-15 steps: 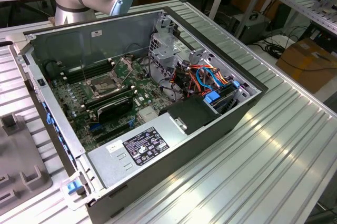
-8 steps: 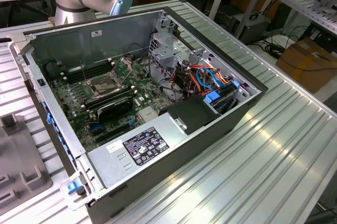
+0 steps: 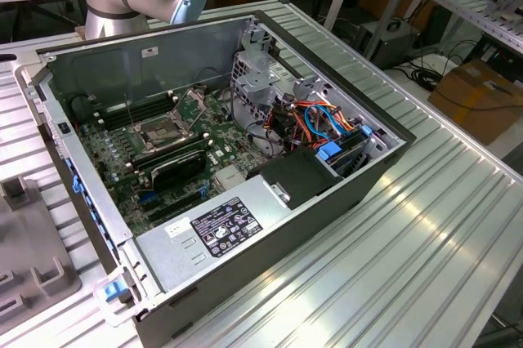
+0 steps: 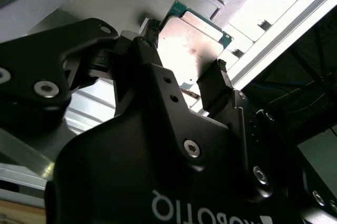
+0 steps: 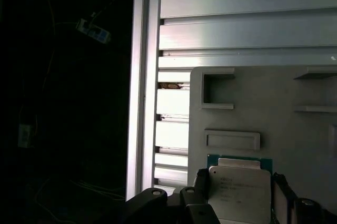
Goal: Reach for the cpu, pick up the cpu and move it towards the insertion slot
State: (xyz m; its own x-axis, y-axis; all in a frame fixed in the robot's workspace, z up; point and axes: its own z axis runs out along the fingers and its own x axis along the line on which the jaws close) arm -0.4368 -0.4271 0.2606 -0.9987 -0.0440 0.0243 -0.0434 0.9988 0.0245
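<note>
Black pincer (image 4: 185,50) grips the cpu (image 4: 192,42), its fingers (image 4: 217,84) pressed against two opposite edges, over a grey tray (image 5: 300,140) on the slatted metal table (image 5: 237,34). In the exterior view the insertion slot (image 3: 161,130) lies inside the open computer case (image 3: 147,62)

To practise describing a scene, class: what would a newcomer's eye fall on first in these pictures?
In the exterior view, the open computer case on the ribbed metal table stands out, its steel-framed insertion slot shining inside. In both wrist views, the gripper clamps the silver-topped cpu close to a grey tray.
</note>
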